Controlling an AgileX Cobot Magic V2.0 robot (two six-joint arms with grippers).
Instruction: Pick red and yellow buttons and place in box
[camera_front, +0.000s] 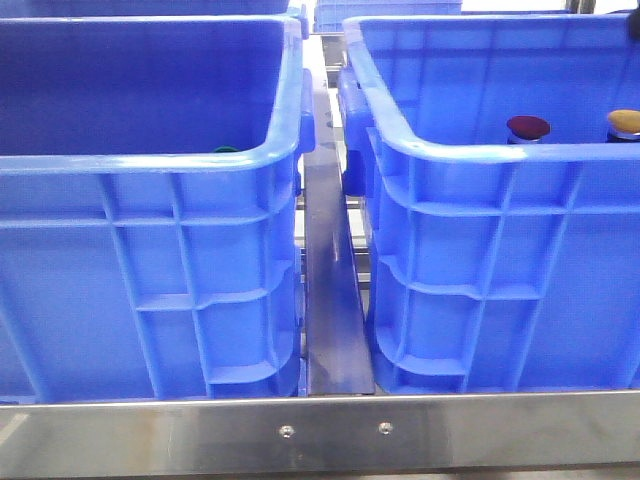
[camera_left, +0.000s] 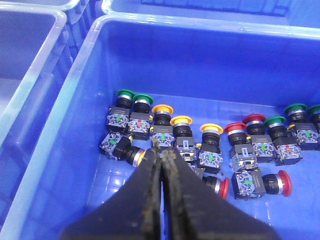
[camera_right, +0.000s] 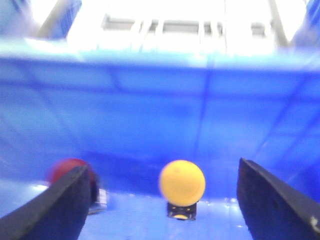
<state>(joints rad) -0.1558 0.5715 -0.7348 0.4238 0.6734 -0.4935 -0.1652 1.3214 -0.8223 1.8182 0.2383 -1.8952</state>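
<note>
In the front view a dark red button and a yellow-orange button stand upright in the right blue box. In the right wrist view my right gripper is open and empty. The yellow button stands between its fingers and the red button is partly behind one finger. In the left wrist view my left gripper is shut and empty. It hangs above several red, yellow and green buttons, near a yellow button and a red button. Only a bit of my right gripper shows in the front view.
The left blue bin holds the loose buttons; a green cap peeks over its rim. Green buttons lie among the others. A metal rail runs between the bins and a steel bar crosses the front.
</note>
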